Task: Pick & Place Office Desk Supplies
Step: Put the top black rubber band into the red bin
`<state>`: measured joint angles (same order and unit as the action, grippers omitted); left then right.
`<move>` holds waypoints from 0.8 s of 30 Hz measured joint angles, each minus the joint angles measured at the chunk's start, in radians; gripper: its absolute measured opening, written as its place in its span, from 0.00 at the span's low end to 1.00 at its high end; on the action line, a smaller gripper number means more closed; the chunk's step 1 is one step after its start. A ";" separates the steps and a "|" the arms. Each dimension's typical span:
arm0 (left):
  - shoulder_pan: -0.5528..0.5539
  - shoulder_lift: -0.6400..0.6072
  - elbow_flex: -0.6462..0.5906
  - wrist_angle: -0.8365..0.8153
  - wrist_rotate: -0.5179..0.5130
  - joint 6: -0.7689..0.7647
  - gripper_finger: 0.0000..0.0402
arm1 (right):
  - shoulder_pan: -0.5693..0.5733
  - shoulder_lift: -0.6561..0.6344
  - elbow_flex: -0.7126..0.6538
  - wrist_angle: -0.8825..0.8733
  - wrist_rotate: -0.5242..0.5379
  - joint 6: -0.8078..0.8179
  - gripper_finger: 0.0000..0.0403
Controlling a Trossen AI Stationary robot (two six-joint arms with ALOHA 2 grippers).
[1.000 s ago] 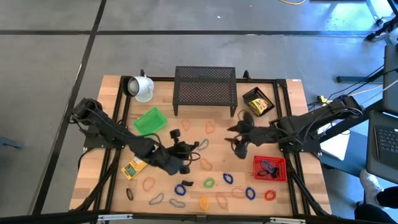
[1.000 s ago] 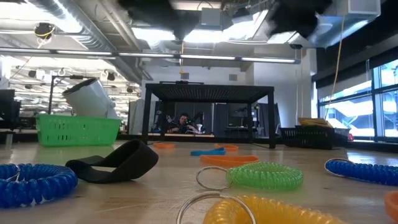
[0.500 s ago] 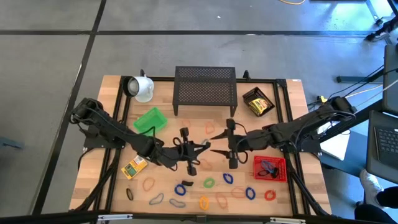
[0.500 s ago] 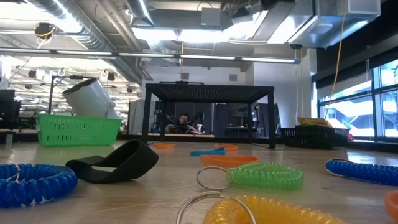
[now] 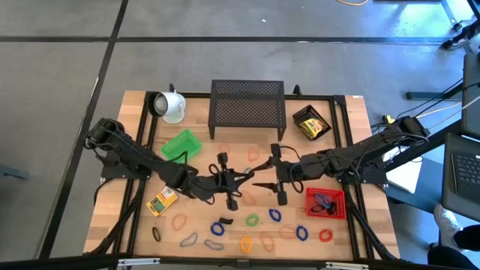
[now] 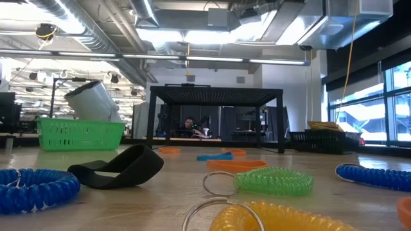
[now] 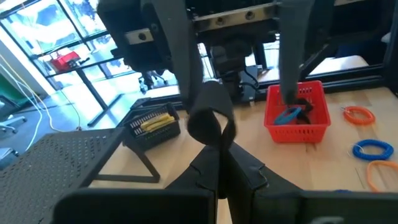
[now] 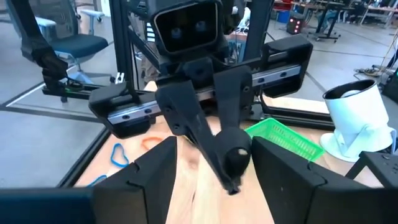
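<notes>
Above the middle of the table my left gripper (image 5: 246, 180) is shut on a small black loop (image 7: 210, 118). My right gripper (image 5: 259, 175) faces it, open, with one finger (image 8: 146, 177) on each side of the loop (image 8: 235, 157). Many coloured loops (image 5: 252, 220) lie flat on the wood near the front edge, among them a green coil (image 6: 273, 181) and a black band (image 6: 119, 168). A small yellow box (image 5: 160, 201) lies at the front left. Neither gripper shows in the low view. My left gripper pinches one end of the black loop (image 7: 215, 144) between its two fingertips. The fingers lie about level and come from the table's left. The rest of the loop sticks out past the tips, lifted clear of the table. My right gripper: I cannot tell whether a finger touches the loop.
A red basket (image 5: 325, 201) with loops in it stands at the front right. A green basket (image 5: 181, 145) is at the left, a white mug (image 5: 171, 105) at the far left. A black mesh shelf (image 5: 247, 109) stands at the back, with a black tray (image 5: 312, 126) of yellow boxes beside it.
Both grippers have turned and are now about level, so their tips face each other. My left gripper has risen a little. My right gripper has gone toward the table's left, up to the left gripper. Over the last half second both have kept almost still.
</notes>
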<state>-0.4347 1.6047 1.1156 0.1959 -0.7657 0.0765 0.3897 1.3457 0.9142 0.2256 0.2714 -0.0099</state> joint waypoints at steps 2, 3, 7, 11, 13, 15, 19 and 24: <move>0.008 0.000 0.000 0.021 0.008 0.017 0.02 | 0.000 0.000 0.000 0.000 0.000 0.005 0.51; 0.012 0.000 0.000 0.029 0.012 0.029 0.02 | 0.000 0.000 0.000 0.000 0.000 0.006 0.51; 0.027 0.000 0.000 0.047 0.033 0.050 0.02 | 0.000 0.000 0.000 0.001 0.000 0.006 0.51; 0.033 0.000 0.000 0.048 0.039 0.050 0.02 | 0.000 0.000 0.000 0.002 0.000 0.006 0.50; 0.032 0.000 0.000 0.048 0.058 0.050 0.02 | 0.000 0.000 0.000 0.001 0.000 0.007 0.48; 0.031 0.000 0.000 0.051 0.060 0.050 0.02 | 0.000 0.000 0.000 0.000 0.001 0.007 0.44; 0.031 0.000 0.000 0.069 0.061 0.050 0.02 | 0.000 0.000 0.000 0.000 0.051 0.011 0.34; 0.031 0.000 0.000 0.070 0.061 0.046 0.02 | 0.000 0.000 0.000 -0.001 0.076 0.019 0.18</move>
<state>-0.4038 1.6047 1.1152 0.2657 -0.7045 0.1229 0.3897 1.3453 0.9142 0.2249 0.3477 0.0093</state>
